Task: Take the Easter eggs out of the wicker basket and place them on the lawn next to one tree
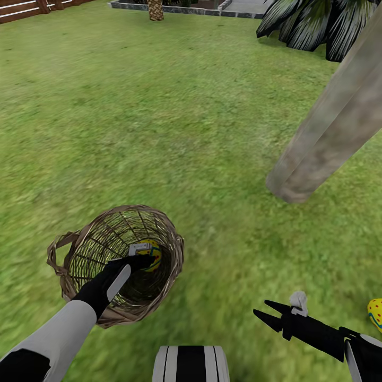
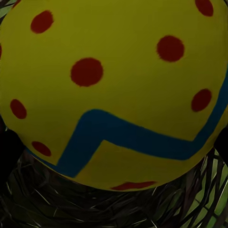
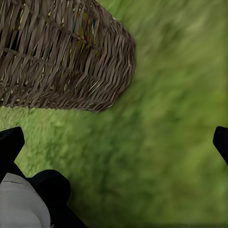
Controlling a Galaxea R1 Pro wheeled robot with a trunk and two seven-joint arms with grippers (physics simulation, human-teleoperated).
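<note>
Left gripper (image 1: 139, 260) is reached down inside the wicker basket (image 1: 168, 225), right at an Easter egg (image 1: 150, 251) that sits against the far inner wall. In the left wrist view that egg (image 2: 114, 90) is pressed up close to the camera, with dark finger shapes just at either flank; whether the jaws are already pinching it or merely bracketing it, I cannot tell. Right gripper (image 1: 272, 313) hovers low over the lawn (image 1: 159, 116) near the robot, jaws spread wide and holding nothing; its wrist view shows the basket's woven wall (image 3: 71, 57) ahead and grass beyond. A second egg (image 1: 375, 313) lies on the grass at the right edge of the head view, not far from the base of the tree (image 1: 318, 143). A third egg I cannot locate; the open weave hides much of the basket floor. Handling judgement: the egg looks smooth, hard and rounded, probably light, so it is likely to squirt out of a shallow pinch. Best hold is across the widest girth, fingers opposed on the sides, not near either tapered end. The basket looks light and flexible, and may shift or tip if the fingers drag on its wall during the lift.
</note>
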